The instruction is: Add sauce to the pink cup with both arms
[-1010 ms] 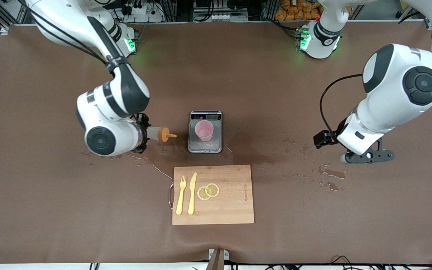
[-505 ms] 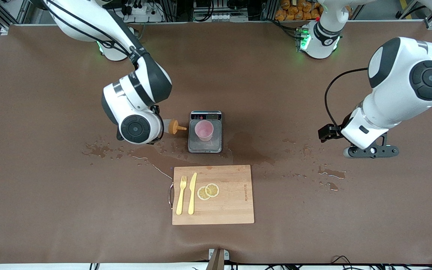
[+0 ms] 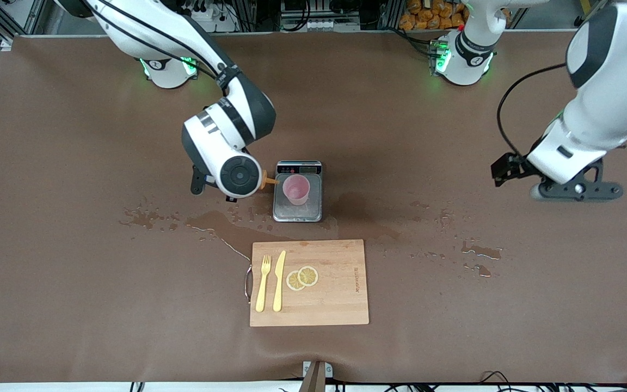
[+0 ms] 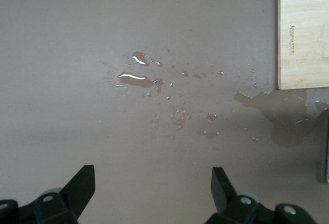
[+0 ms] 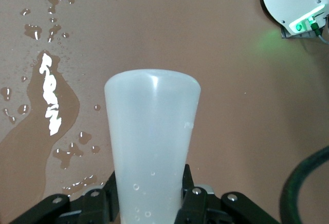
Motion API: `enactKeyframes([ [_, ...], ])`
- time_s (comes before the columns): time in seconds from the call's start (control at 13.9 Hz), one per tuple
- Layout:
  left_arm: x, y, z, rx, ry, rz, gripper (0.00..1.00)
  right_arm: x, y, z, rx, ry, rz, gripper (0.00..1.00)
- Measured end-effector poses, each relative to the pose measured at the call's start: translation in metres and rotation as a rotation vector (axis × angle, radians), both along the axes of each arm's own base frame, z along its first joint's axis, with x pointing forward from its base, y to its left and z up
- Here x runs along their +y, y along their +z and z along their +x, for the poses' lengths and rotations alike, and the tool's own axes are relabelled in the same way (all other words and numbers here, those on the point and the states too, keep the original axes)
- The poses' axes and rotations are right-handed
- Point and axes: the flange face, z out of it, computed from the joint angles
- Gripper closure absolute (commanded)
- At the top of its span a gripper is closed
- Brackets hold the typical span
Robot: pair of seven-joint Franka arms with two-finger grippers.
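The right gripper (image 5: pixel 149 203) clamps the translucent whitish squeeze bottle (image 5: pixel 152 152), holding it tipped sideways; its orange nozzle (image 3: pixel 270 180) points at the pale pink plastic tumbler (image 3: pixel 296 189) standing on the grey scale (image 3: pixel 297 211). The left gripper (image 4: pixel 153 190), fingers spread and holding nothing, is moving up and away over wet table (image 3: pixel 74 305).

Cutting board (image 3: pixel 335 305): small burnt-in brand mark near one edge, also visible in left wrist view (image 4: pixel 292 40), letters too small to read. No other legible text.
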Motion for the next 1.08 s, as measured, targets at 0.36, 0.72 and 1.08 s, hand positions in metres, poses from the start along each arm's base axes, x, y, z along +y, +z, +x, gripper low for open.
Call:
enactKeyframes([
  [0.36,0.017,0.031,-0.03,0.03,0.009,0.006,0.0,0.0,-0.01,-0.004,0.01,0.012,-0.052,0.56],
  [0.72,0.031,0.033,-0.034,0.058,-0.002,0.003,0.0,-0.004,-0.006,0.002,0.01,0.011,-0.076,0.68],
  [1.08,0.039,0.032,-0.038,0.096,0.008,-0.016,0.0,-0.004,-0.013,0.004,0.015,0.013,-0.088,0.78],
])
